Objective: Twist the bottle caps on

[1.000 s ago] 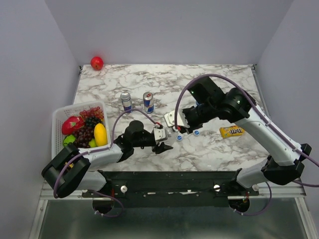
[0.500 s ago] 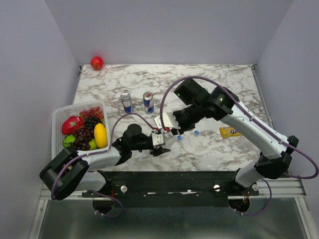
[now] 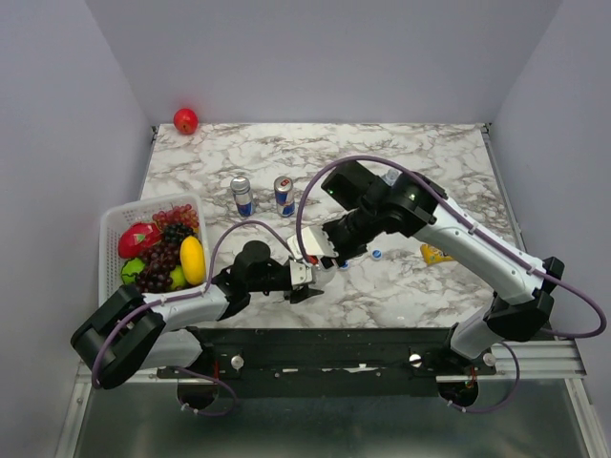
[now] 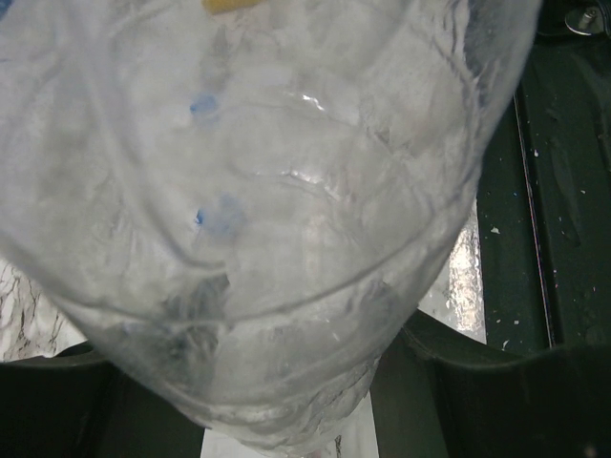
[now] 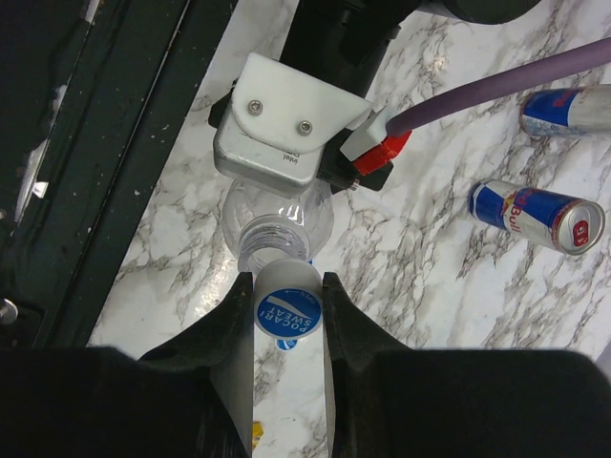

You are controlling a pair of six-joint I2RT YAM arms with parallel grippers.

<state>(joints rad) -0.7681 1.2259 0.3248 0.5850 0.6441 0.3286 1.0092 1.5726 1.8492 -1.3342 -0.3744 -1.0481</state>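
My left gripper (image 3: 304, 279) is shut on a clear unlabelled bottle (image 4: 286, 239), which fills the left wrist view. From the right wrist the bottle's open threaded neck (image 5: 272, 244) points up just below the left wrist's white housing (image 5: 286, 124). My right gripper (image 5: 287, 286) is shut on a blue-topped bottle cap (image 5: 287, 307), held just beside and above the neck, not on it. In the top view the right gripper (image 3: 321, 256) hangs close over the left one. Two loose blue caps (image 3: 342, 264) (image 3: 376, 255) lie on the marble to the right.
Two blue-and-silver drink cans (image 3: 241, 194) (image 3: 284, 195) stand behind the grippers. At the left sits a white basket (image 3: 111, 229) of fruit. A red apple (image 3: 185, 120) lies at the far left corner. A yellow candy pack (image 3: 437, 254) lies under the right arm.
The right arm has moved slightly left and down with the cap, still close to the left gripper's bottle. The left gripper has drawn slightly left and nearer.
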